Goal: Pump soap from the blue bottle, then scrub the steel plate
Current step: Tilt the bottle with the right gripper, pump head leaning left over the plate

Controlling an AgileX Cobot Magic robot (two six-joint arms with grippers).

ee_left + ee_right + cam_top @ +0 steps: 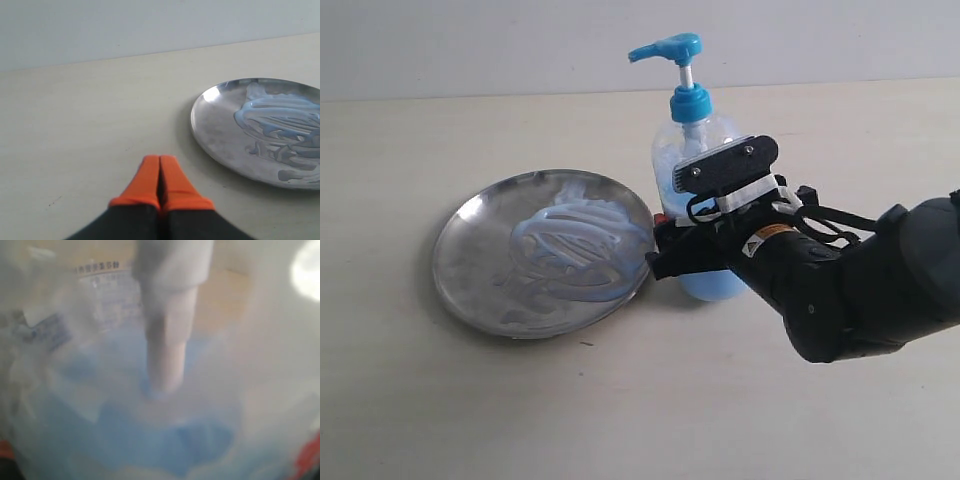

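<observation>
The blue bottle (692, 132) stands upright on the table, just right of the steel plate (470, 250). Its blue pump head (670, 47) points left over the plate. Streaky pale blue soap (572, 250) covers the plate's middle and right side. My right gripper (666, 220) reaches in from the right with its jaws wide on either side of the bottle's body, shut on it. In the right wrist view the bottle (125, 415) fills the frame, blurred, with its dip tube (167, 360) showing. My left gripper (160, 162) is shut and empty, hovering over the table left of the plate (215, 125).
The pale table runs to a plain wall at the back. The right arm's black body (860, 290) lies low over the table's right side. The left arm is outside the exterior view.
</observation>
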